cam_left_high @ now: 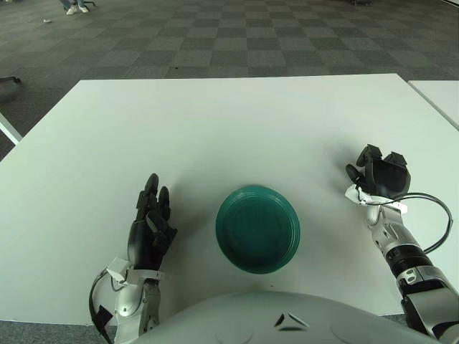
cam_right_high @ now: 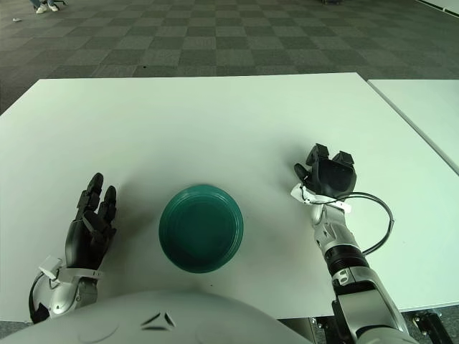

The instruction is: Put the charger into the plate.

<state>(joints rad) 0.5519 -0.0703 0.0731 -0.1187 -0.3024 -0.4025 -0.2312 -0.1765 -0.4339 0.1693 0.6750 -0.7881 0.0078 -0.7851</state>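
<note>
Hands were what I checked first from my station. My left hand (cam_left_high: 150,222) stood in the lower left of the frame, just left of the green plate (cam_left_high: 258,228), with its palm turned toward the plate and its fingers (cam_left_high: 150,190) stretched straight up toward the top of the frame, close together and holding nothing. Its wrist came up from the bottom edge, beside the robot's grey body.

My right hand (cam_left_high: 380,175) was at the right side of the frame, well apart from the plate. The forearm rose from the lower right corner, with a black cable (cam_left_high: 437,215) looping beside it. The dark fingers were curled inward at the top of the hand. I could not tell whether they held anything inside.

The plate lay on the white table (cam_left_high: 215,122), low in the centre. I could not see the charger anywhere.
</note>
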